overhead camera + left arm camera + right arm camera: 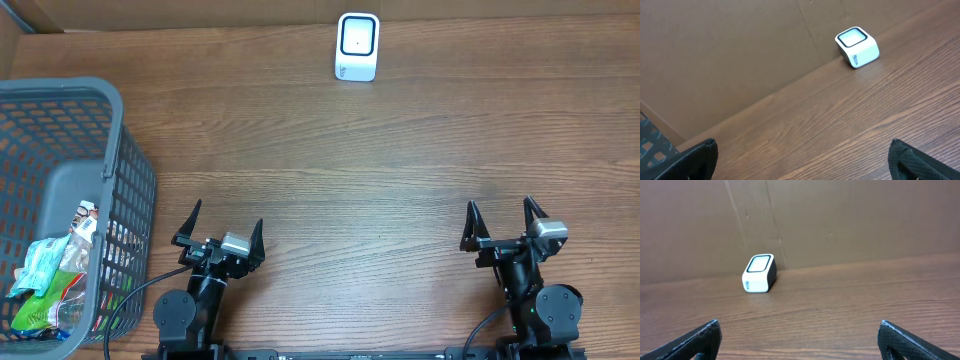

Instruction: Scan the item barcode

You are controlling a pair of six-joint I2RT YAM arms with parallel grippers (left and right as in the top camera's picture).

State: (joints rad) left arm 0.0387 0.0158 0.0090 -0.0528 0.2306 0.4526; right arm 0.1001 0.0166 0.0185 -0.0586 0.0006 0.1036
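A white barcode scanner (357,46) with a dark-framed window stands at the far edge of the table; it also shows in the left wrist view (856,46) and the right wrist view (759,273). Packaged items (55,280) in green and white wrappers lie inside the grey basket (60,120) at the left. My left gripper (222,225) rests open near the front edge, right of the basket, with nothing between its fingers (700,157). My right gripper (503,217) sits open at the front right, its fingers (905,340) wide apart and empty.
A brown cardboard wall (840,220) stands behind the scanner along the table's far edge. The basket's mesh corner (650,142) shows at the left of the left wrist view. Wood-grain table (350,180) stretches between the arms and the scanner.
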